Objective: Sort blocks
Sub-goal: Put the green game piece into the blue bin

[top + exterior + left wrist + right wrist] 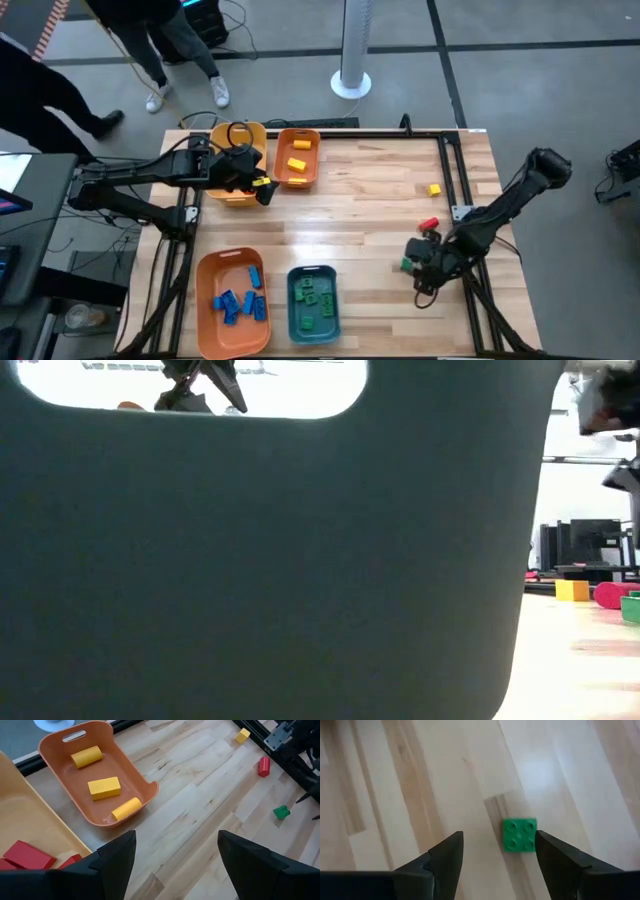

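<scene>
I have the right gripper [495, 851] low over the green block [519, 835], jaws apart, the block lying on the tabletop [420, 780] between them, nearer one finger. My left gripper [175, 855] waits, jaws apart, beside the orange bin [60, 777] of yellow blocks [104, 787].

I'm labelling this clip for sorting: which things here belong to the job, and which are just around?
Job:
loose green block, between the right gripper's open jaws
loose red block
loose yellow block
sorted blocks in the bins
left gripper, open, by the far bins

Around:
fan base
person's shoes
</scene>
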